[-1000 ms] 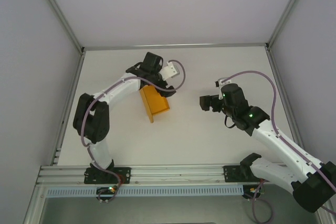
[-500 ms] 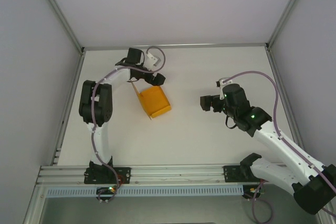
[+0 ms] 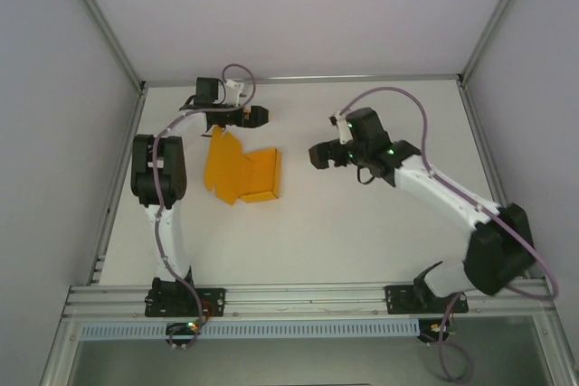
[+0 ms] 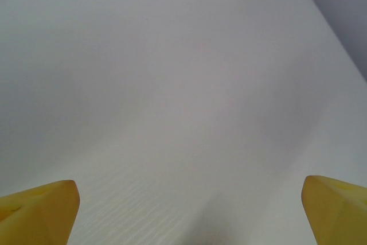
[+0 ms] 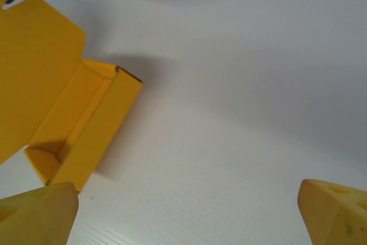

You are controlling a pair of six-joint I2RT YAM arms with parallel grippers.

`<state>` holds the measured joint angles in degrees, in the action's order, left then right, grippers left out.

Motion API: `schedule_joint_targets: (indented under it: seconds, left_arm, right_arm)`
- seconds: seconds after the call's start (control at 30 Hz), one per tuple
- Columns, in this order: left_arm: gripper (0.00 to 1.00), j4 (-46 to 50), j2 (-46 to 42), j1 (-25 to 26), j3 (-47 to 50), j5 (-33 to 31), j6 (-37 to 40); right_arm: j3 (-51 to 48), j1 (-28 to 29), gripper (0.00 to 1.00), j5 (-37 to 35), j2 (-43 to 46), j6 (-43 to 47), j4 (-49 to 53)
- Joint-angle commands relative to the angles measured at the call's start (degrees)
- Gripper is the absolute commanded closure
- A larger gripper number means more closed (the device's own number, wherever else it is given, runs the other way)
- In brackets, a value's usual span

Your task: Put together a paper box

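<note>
Nearest to me is the white table (image 3: pixel 362 241), and both my arms rise from its near edge. Further in, left of the middle, the paper box (image 3: pixel 244 174) lies on the table. It is orange-yellow card, half folded. Its shallow tray part is on the right with the open face up, and the long axis of this tray runs from near to far. The lid flap lies spread out to the left of the tray. In the right wrist view the paper box (image 5: pixel 74 124) shows its tray walls standing upright, with the flat flap beyond them.

My right gripper (image 3: pixel 318 155) is to the right of the box, apart from it, and it points toward it. In its own wrist view, the right gripper (image 5: pixel 184 213) has the jaws wide apart, with the yellow fingertips (image 5: pixel 34 213) at the two lower corners. It holds nothing and touches nothing.

Farthest is my left gripper (image 3: pixel 258 116), beyond the box and close to the far edge of the table, pointing to the right. In the left wrist view, the left gripper (image 4: pixel 188 207) also has its jaws fully apart, with bare table surface between them — it grips nothing.
</note>
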<state>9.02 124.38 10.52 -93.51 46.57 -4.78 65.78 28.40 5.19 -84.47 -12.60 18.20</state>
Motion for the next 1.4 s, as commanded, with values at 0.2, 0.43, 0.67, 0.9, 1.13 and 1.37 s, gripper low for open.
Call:
schedule_joint_targets:
  seconds: [0.2,0.43,0.67,0.9,1.13,1.37]
  left_arm:
    - [0.0,-2.9,-2.9,0.5,0.1,4.4,-8.6]
    - [0.0,-16.0,-1.4,-1.3,6.9,1.6,-28.0]
    - [0.0,-30.7,2.7,-3.9,9.9,3.9,-39.3]
    - [0.0,-24.4,0.3,-4.0,8.3,4.6,-34.0]
    - [0.0,-18.5,-2.5,-3.9,7.2,3.3,-29.7]
    - [0.0,-11.3,-10.0,-4.0,8.0,-2.5,-22.8]
  right_arm:
    - [25.3,2.7,0.11,13.1,-28.3,2.3,-5.3]
    - [24.9,5.2,0.21,13.2,-35.6,-5.3,-18.2]
    - [25.3,6.8,0.2,12.6,-39.2,-4.9,-20.8]
    - [29.7,7.0,0.33,2.9,-41.9,-3.9,-10.8]
    - [25.6,7.6,0.47,-1.7,-38.9,-4.4,-6.2]
    - [12.4,8.6,0.63,-7.7,-29.5,-11.8,-4.4]
